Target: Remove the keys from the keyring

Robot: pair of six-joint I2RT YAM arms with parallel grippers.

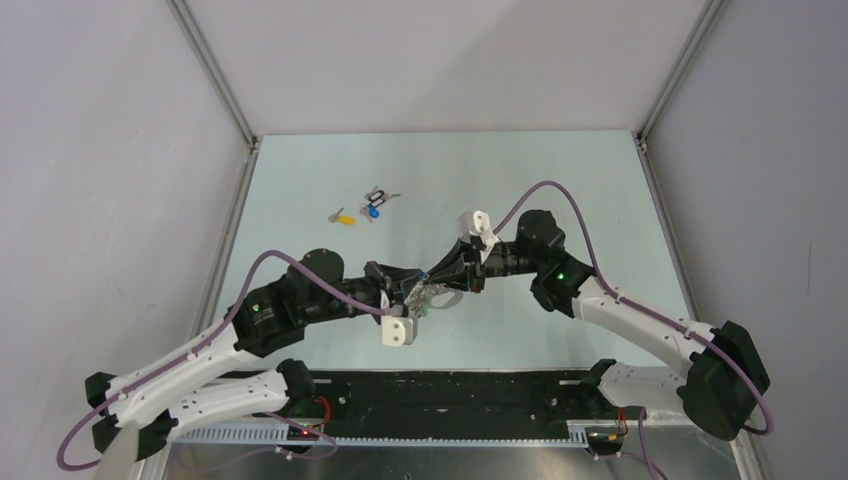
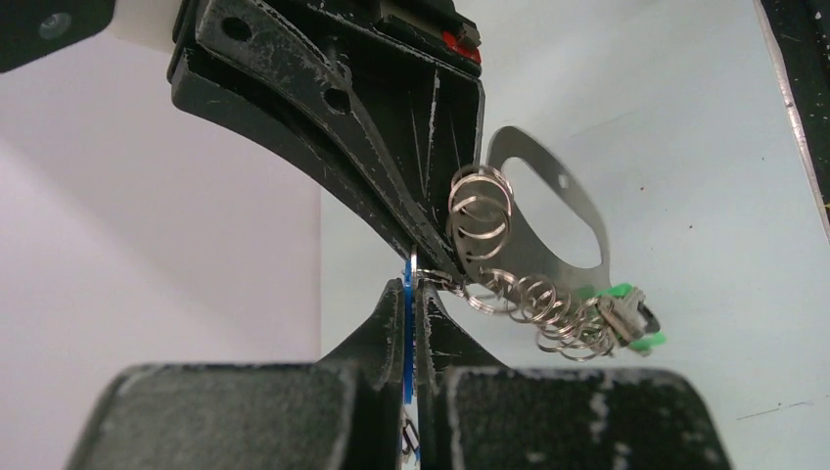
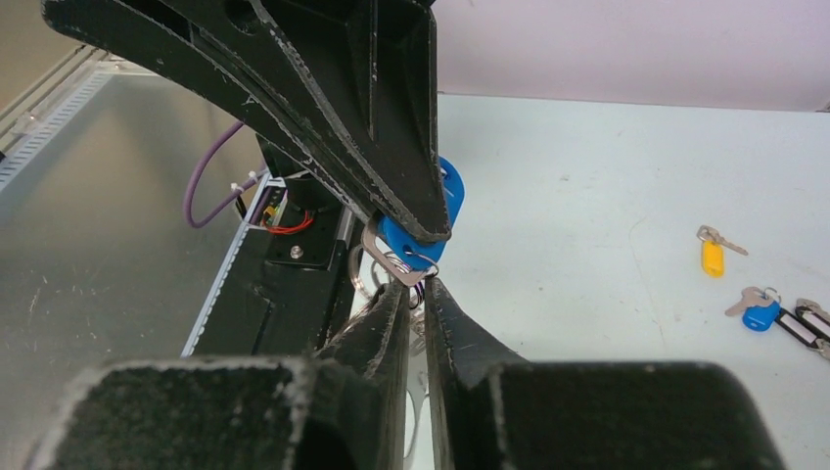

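Both grippers meet above the table's middle. My left gripper (image 1: 408, 297) (image 2: 409, 294) is shut on the flat blue head of a key (image 2: 407, 323), seen edge-on between its fingers; the same blue key (image 3: 423, 233) shows in the right wrist view. My right gripper (image 1: 462, 278) (image 3: 416, 294) is shut on the keyring (image 2: 548, 211), a pale oval metal loop with several coiled wire rings. A green-headed key (image 2: 626, 318) hangs from those rings. A yellow key (image 1: 343, 215) (image 3: 713, 258) and another blue key (image 1: 374, 211) (image 3: 759, 316) lie loose on the table.
A small black tag (image 1: 378, 196) (image 3: 805, 326) lies beside the loose blue key at the far left of the pale table (image 1: 560, 180). Grey walls enclose the table. A black rail with cables (image 1: 450, 400) runs along the near edge.
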